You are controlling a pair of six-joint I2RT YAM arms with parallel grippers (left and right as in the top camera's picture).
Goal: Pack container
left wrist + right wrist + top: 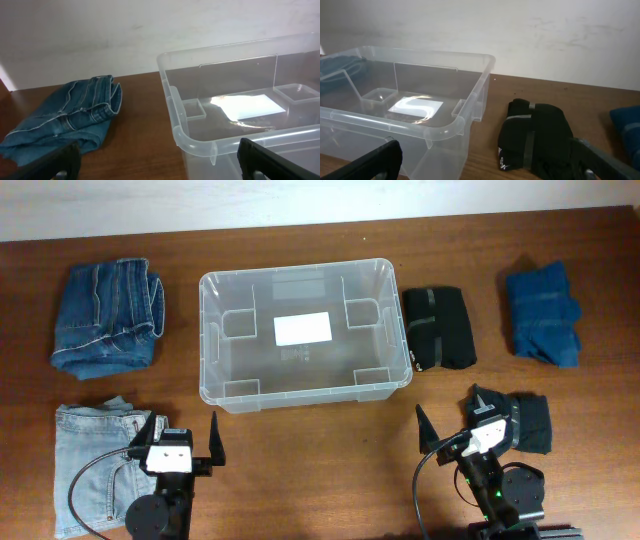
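Observation:
The clear plastic container (205,330) stands in the middle of the table with nothing inside, a white label showing on its bottom. My left gripper (182,442) sits open in front of its near left corner, beside light blue jeans (90,470). In the left wrist view, the container's rim (200,145) lies ahead of the open left gripper. My right gripper (452,420) is open in front of the near right corner. Through the right wrist view, the container (445,127) and a folded black garment (535,135) lie ahead of the right gripper (487,167).
Folded dark blue jeans (108,320) lie left of the container, also seen from the left wrist (70,117). The black garment (438,327) lies just right of the container. A blue folded garment (543,313) is at far right. A dark garment (532,425) lies beside the right arm.

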